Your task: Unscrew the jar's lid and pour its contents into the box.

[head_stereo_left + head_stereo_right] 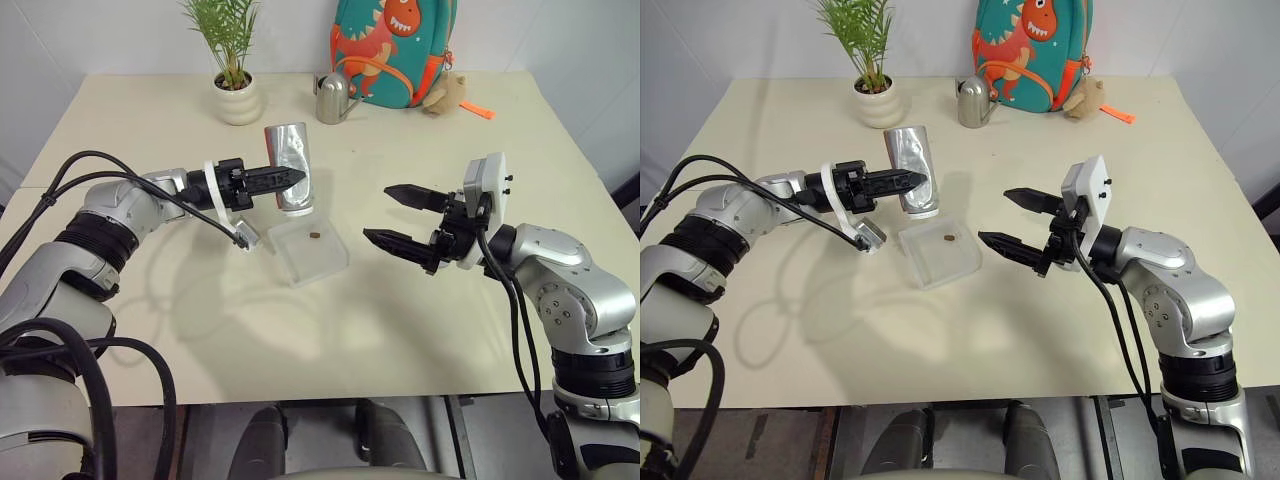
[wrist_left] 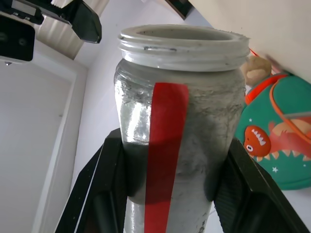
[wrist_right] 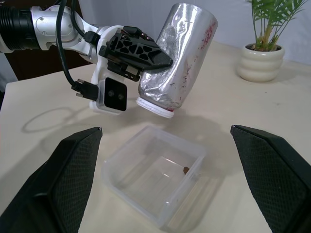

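Risk: the jar (image 3: 175, 63), upended at upper centre of the right wrist view, hangs over the far rim of the box (image 3: 127, 180); bits may fall outside. Left gripper (image 1: 290, 179) clamps its crinkled silver body, mouth uncapped. One brown bit (image 3: 186, 169) lies inside. Right gripper (image 1: 395, 213) stands apart, empty.

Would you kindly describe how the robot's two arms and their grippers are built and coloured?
Both arms are silver-grey metal with ribbed black joint bands and loose black cables looping along them. The left gripper has two black fingers with lattice-patterned sides on a white bracket carrying a small camera block. The right gripper has two tapering black fingers with finely textured pads, behind them a white rectangular plate.
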You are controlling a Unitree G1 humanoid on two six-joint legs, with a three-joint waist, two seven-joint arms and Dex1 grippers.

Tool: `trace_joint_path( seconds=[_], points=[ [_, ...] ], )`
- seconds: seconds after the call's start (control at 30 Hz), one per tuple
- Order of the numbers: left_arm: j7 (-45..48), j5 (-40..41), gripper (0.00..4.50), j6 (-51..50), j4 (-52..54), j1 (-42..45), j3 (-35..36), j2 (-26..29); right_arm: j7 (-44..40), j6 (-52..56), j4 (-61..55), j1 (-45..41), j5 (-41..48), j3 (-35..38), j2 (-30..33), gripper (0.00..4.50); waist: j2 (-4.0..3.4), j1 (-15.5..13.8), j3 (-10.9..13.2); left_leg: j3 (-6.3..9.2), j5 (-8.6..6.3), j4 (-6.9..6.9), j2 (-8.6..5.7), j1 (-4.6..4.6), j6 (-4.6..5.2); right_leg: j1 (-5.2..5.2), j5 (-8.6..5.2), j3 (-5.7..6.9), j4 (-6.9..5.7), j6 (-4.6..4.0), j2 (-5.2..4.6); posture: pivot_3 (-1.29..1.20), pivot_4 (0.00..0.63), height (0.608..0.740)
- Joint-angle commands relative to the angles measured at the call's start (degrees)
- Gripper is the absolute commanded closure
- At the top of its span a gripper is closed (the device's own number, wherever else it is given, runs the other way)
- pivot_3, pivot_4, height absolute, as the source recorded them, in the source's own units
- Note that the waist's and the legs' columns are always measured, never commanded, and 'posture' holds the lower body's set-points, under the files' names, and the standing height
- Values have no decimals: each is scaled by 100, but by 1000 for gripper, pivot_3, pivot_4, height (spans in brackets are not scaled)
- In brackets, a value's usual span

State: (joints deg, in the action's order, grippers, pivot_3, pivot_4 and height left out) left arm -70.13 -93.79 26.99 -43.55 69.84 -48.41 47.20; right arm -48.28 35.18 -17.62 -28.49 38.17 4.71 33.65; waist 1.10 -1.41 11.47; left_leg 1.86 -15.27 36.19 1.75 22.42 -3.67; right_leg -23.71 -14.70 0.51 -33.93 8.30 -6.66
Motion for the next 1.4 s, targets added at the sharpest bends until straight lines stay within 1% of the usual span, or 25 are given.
trace_joint_path(
  seconds=[0.03, 0.13, 0.27, 0.33, 0.37, 0.4, 0.43, 0.47, 0.53, 0.57, 0.6, 0.63, 0.67, 0.73, 0.87, 0.93, 1.0, 1.07, 1.13, 1.23, 1.4],
  points=[
    [-53, 211, 2621, 117, 216, 93, 82, 198, -44, -117, -31, -31, 7, 36, -6, 33, 0, 4, 0, 0, 0, 0, 0, 0, 0, 0, 0, 0, 0, 0, 0, 0, 150, 740],
    [264, 724, 2621, 649, 217, 85, 282, 227, -52, -127, 3, -62, -6, 7, -26, 33, 0, 1, 0, -1, 11, 0, 0, 0, -19, -1, 0, -1, 0, 0, 0, 0, 150, 740],
    [1186, 1943, 2621, 1980, 102, 4, 658, 329, -105, -127, 43, -97, -18, -32, -51, 33, 0, 1, 0, -2, 11, 2, 0, 0, -20, 0, 0, -1, -1, 0, -1, 0, 150, 740],
    [1974, 2820, 2621, 2545, 1, -127, 976, 369, -150, -121, 69, -105, -17, -38, -37, 33, 0, 7, -1, -2, 12, 2, 0, 0, -22, 0, 0, -2, 0, 0, -1, 0, 150, 740],
    [2651, 3510, 2621, 2811, -224, -202, 1180, 313, -180, -117, 75, -108, -11, -40, -23, 33, 0, 10, -1, -3, 13, 2, 0, 0, -23, 0, 0, -2, 0, 0, -1, 0, 150, 740],
    [3183, 4027, 2621, 2985, -362, -270, 1344, 272, -202, -114, 79, -111, -8, -41, -15, 33, 0, 11, -1, -6, 14, 2, 0, -1, -24, 0, 0, -4, 0, 0, -1, 0, 150, 740],
    [3840, 4812, 2621, 3082, -453, -411, 1577, 243, -238, -111, 79, -114, -5, -51, 1, 33, 0, 15, -1, -8, 14, 3, 0, -2, -25, 0, 0, -5, -1, 0, -1, 0, 150, 740],
    [4780, 5769, 2621, 3024, -511, -624, 1783, 173, -280, -114, 76, -110, -6, -64, 19, 33, 0, 21, -1, -10, 14, 4, 0, -3, -25, 0, 0, -6, -3, -1, -1, 0, 150, 740],
    [6081, 7138, 2621, 2795, -315, -1036, 2151, 142, -341, -117, 66, -104, -15, -83, 37, 33, -1, 33, -1, -15, 14, 5, 1, -9, -24, 1, 0, -12, -8, -1, -1, 0, 150, 740],
    [6928, 7987, 2621, 2370, -57, -1327, 2357, 81, -361, -113, 63, -101, -13, -88, 38, 33, -1, 39, -1, -15, 14, 6, 1, -8, -24, 1, 0, -12, -9, -1, -1, 0, 150, 740],
    [7327, 8483, 2621, 2111, 170, -1560, 2585, 76, -381, -111, 65, -104, -14, -101, 34, 33, -1, 44, -1, -16, 13, 8, 1, -9, -23, 1, 0, -15, -11, -1, -1, 0, 150, 740],
    [7877, 9243, 2621, 1483, 505, -1855, 2912, -12, -394, -111, 50, -103, -13, -111, 32, 33, -1, 62, -1, -18, 13, 11, 1, -10, -23, 1, 0, -18, -16, -1, -1, 0, 150, 740],
    [8180, 9865, 2621, 738, 791, -2130, 3288, -112, -399, -110, 40, -106, -11, -120, 25, 33, -1, 80, -1, -17, 13, 12, 1, -9, -22, 1, 0, -19, -15, -1, -1, 0, 150, 740],
    [8698, 10738, 2621, -356, 1270, -2660, 3868, -213, -420, -149, 31, -100, -49, -164, 13, 33, 1, 130, -1, -17, 11, 22, 1, -10, -19, 1, 0, -23, -26, -1, -1, 0, 150, 740],
    [8664, 11543, 2621, -1995, 1978, -3455, 4878, -375, -479, -200, -43, -21, -135, -253, 22, 33, 2, 180, -2, -17, -4, 33, 2, -20, 8, 4, 0, -28, -41, -1, 0, 0, 150, 740],
    [8840, 12078, 2621, -2594, 2274, -3801, 5365, -535, -547, -297, -50, 40, -273, -345, 49, 33, 3, 175, -3, -16, -4, 39, 2, -25, 9, 5, 0, -30, -55, -2, 1, 0, 150, 740],
    [9012, 12335, 2621, -2991, 2419, -4069, 5694, -651, -612, -427, -30, 89, -443, -466, 73, 33, 5, 168, -4, -16, -4, 51, 2, -27, 9, 8, 0, -31, -63, -3, 1, 0, 150, 740],
    [9000, 12364, 2621, -3129, 2480, -4255, 5961, -776, -643, -531, -7, 122, -551, -545, 63, 33, 5, 165, -4, -15, -9, 72, 2, -26, 15, 12, 0, -31, -71, -3, 1, 0, 150, 740],
    [8957, 12147, 2621, -3086, 2462, -4366, 6082, -835, -665, -627, 23, 137, -641, -598, 44, 33, 14, 154, -9, -14, -10, 83, 2, -26, 17, 17, 5, -31, -71, -8, 1, 0, 150, 740],
    [8954, 12201, 2621, -3023, 2279, -4462, 6429, -1042, -745, -896, 158, 167, -890, -744, 66, 33, 28, 138, -18, -12, -9, 89, 2, -27, 17, 22, 9, -30, -69, -12, 1, 0, 150, 740],
    [9180, 12030, 2621, -2812, 2176, -4583, 6648, -1204, -865, -1228, 430, 207, -1141, -801, 62, 33, 39, 152, -25, -12, -9, 88, 2, -30, 16, 23, 13, -30, -55, -13, 2, 0, 150, 740]
  ],
)
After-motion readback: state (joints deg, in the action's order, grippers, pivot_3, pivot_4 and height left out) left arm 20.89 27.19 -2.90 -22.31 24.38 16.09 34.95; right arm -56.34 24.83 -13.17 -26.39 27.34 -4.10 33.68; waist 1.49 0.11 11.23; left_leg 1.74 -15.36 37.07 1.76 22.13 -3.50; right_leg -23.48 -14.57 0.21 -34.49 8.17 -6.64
